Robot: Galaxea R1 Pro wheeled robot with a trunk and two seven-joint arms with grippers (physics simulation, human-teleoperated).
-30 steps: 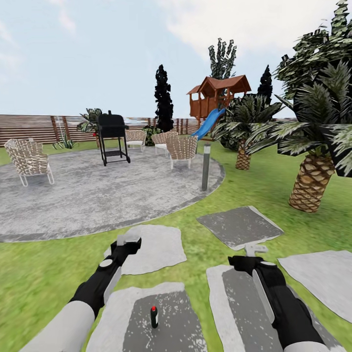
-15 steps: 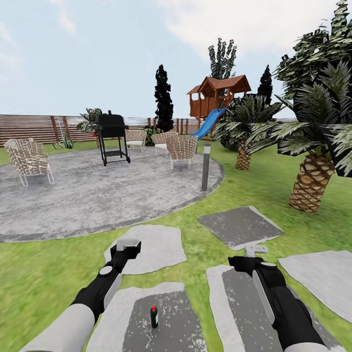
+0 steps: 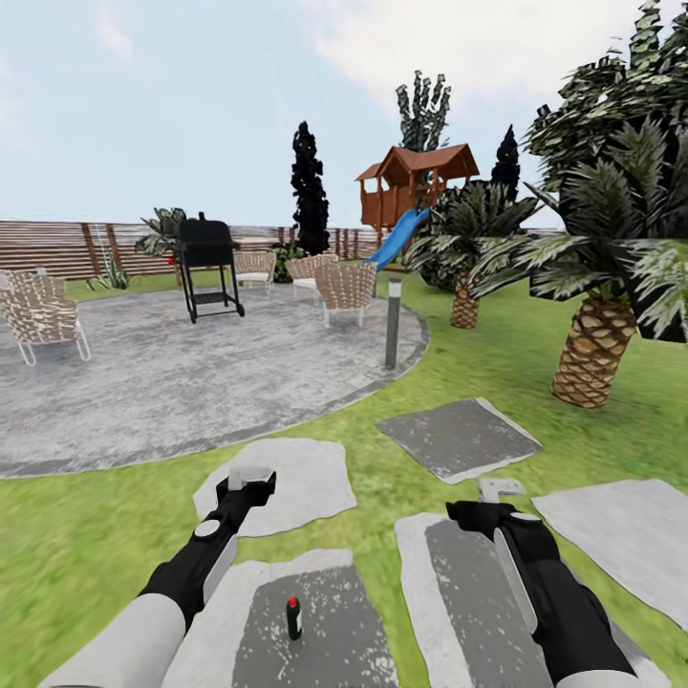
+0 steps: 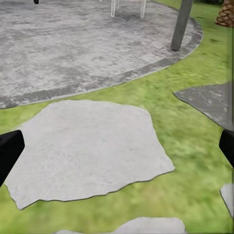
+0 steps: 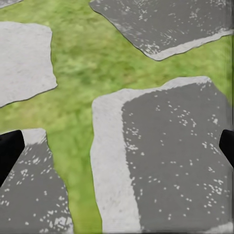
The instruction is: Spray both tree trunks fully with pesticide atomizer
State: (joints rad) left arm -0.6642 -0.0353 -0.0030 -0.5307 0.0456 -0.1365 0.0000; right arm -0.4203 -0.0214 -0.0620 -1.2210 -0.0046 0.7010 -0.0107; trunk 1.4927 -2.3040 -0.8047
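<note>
The pesticide atomizer (image 3: pixel 293 618), a small slim black bottle with a red top, stands upright on a grey stepping stone (image 3: pixel 334 631) low in the head view, between my two arms. My left gripper (image 3: pixel 250 475) hangs open over a pale stone ahead and left of it; its dark fingertips (image 4: pixel 9 151) sit far apart in the left wrist view. My right gripper (image 3: pixel 500 488) hangs open over another stone to the right, fingertips (image 5: pixel 9 148) also wide apart. Nothing is between either pair of fingers. The tree trunks are in view.
A round grey paved patio (image 3: pixel 143 382) with a black grill (image 3: pixel 207 266), wicker chairs (image 3: pixel 344 289) and a grey bollard lamp (image 3: pixel 392 323) lies ahead. Palms (image 3: pixel 588 358) stand on the right, a playhouse with a slide (image 3: pixel 411 191) behind. A slatted fence (image 3: pixel 48 247) closes the back.
The whole picture has slid a little to the left, so the camera has turned slightly right. Both arms hold the same pose and the atomizer still stands on its stone.
</note>
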